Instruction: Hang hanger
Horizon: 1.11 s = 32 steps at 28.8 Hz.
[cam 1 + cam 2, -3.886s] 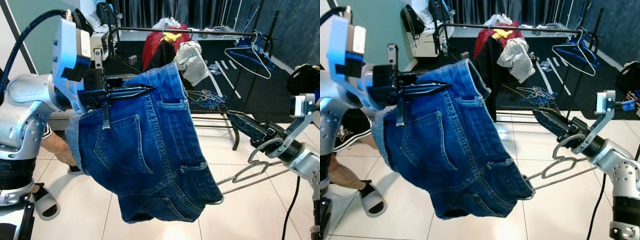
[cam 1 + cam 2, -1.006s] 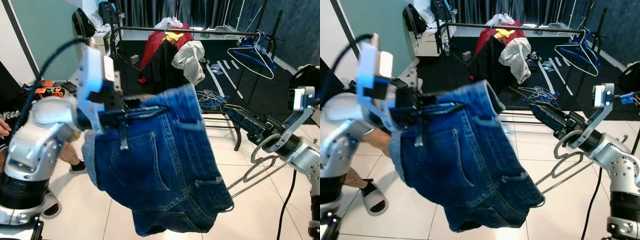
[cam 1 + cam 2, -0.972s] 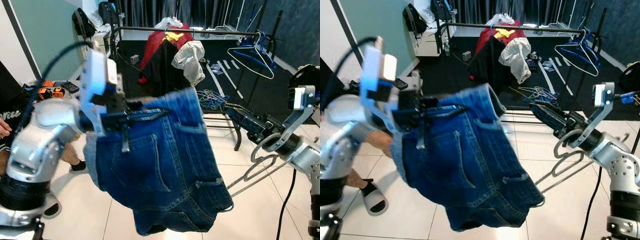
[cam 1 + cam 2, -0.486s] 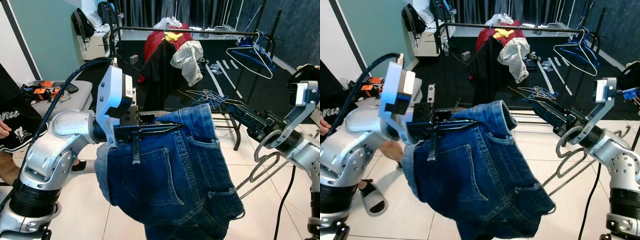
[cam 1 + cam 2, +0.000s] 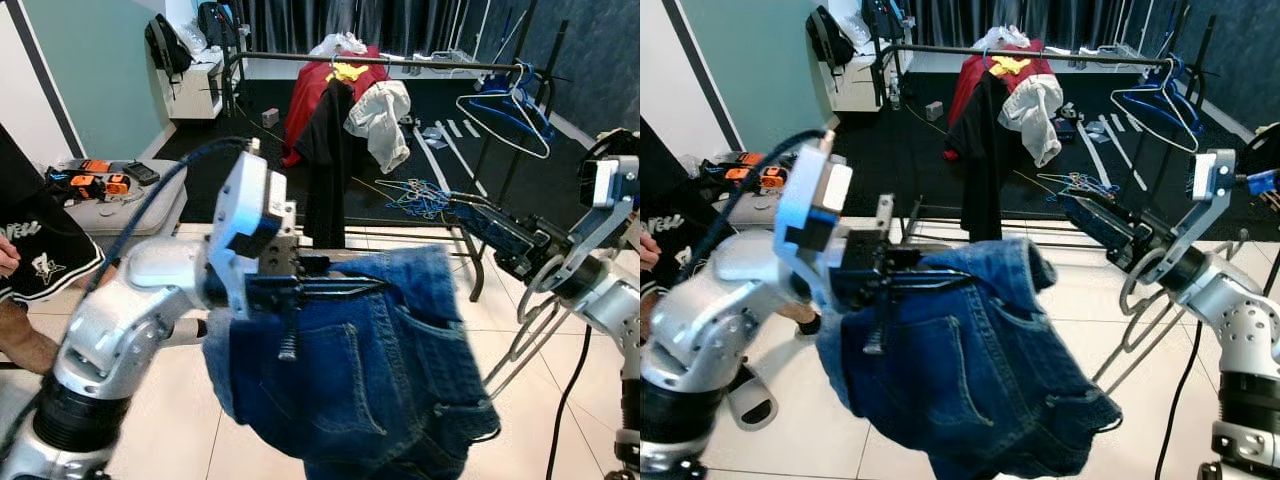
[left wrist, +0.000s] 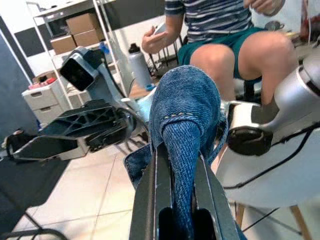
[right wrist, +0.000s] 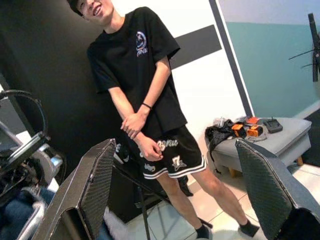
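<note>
The left gripper [image 5: 345, 289] was raised in front of the robot at about chest height, its two black fingers pinched on the waistband of a pair of blue denim shorts [image 5: 370, 390]. In the left wrist view the denim fold [image 6: 184, 130] ran straight up between the two fingers, so that gripper was clamped on the shorts. The cloth hung down from the fingers in a heavy bunch, back pocket showing, its lower edge dropping out of the bottom of the picture.

The right gripper [image 5: 480, 222] was held out to the robot's right, pointing towards the clothes rack [image 5: 400, 62]. In the right wrist view its two fingers [image 7: 95, 185] stood wide apart with nothing between them. A grey wire hanger [image 5: 535, 320] hung below that wrist, its hook looped around the arm just behind the gripper and its long bars slanting down toward the hem of the shorts. I could not tell whether the hanger was threaded into the shorts or merely touching them.

Behind, the rack's dark rail carried a red and black garment [image 5: 320, 120], a pale one [image 5: 378, 115] beside it, and blue hangers [image 5: 505, 100] near its right end. More hangers lay in a tangle [image 5: 420, 195] on the dark floor under the rail. A person in black shorts [image 5: 30, 250] stood at the robot's left, near a grey bench [image 5: 120, 195] holding orange tools.
</note>
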{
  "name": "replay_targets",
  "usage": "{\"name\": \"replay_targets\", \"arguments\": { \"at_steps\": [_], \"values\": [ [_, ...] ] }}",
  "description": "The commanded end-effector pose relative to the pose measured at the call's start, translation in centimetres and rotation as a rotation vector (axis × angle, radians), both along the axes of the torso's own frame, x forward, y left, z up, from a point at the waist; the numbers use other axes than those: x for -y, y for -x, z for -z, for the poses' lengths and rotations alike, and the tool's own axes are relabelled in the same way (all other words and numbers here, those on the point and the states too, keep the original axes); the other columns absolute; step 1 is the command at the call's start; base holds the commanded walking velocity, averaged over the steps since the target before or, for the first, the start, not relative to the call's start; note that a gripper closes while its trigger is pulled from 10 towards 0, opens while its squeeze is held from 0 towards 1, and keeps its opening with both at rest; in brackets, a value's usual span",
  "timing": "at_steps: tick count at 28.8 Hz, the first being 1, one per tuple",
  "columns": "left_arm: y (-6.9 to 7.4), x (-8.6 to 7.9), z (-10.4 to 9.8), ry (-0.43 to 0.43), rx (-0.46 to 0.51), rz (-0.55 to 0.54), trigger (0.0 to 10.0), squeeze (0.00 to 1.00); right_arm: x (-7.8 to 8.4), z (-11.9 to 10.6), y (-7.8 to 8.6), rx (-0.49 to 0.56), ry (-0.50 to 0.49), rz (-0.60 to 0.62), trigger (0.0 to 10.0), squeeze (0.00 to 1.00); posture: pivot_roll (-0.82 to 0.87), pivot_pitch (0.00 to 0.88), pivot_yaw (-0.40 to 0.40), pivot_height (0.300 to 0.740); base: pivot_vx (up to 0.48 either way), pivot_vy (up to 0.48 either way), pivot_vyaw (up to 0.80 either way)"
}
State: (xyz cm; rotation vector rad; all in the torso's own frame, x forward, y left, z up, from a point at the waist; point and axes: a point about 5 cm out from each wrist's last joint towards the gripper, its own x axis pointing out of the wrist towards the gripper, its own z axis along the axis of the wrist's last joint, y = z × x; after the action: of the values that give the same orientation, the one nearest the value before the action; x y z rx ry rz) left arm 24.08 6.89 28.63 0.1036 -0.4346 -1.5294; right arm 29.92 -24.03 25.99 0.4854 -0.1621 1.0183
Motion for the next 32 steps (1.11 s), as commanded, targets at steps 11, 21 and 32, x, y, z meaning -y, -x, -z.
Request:
{"name": "replay_targets", "arguments": {
  "at_steps": [11, 21, 32],
  "values": [
    [0.1, 0.2, -0.4, 0.044, -0.013, -0.032, 0.0, 0.00, -0.3, -0.5, -0.2, 0.029, -0.011, -0.014, 10.0, 0.00, -0.12, 0.000, 0.007, 0.740, 0.000, 0.000, 0.00],
    [-2.2, -0.9, -3.5, 0.258, 0.007, -0.251, 0.0, 0.00, -0.8, 0.1, 0.0, 0.007, -0.002, -0.035, 10.0, 0.00, -0.12, 0.000, 0.007, 0.740, 0.000, 0.000, 0.00],
    [-1.9, -1.6, -6.5, 0.500, -0.018, -0.244, 0.0, 0.00, -1.4, 0.8, 0.0, -0.011, 0.001, -0.053, 10.0, 0.00, -0.11, 0.000, 0.007, 0.740, 0.000, 0.000, 0.00]
  ]
}}
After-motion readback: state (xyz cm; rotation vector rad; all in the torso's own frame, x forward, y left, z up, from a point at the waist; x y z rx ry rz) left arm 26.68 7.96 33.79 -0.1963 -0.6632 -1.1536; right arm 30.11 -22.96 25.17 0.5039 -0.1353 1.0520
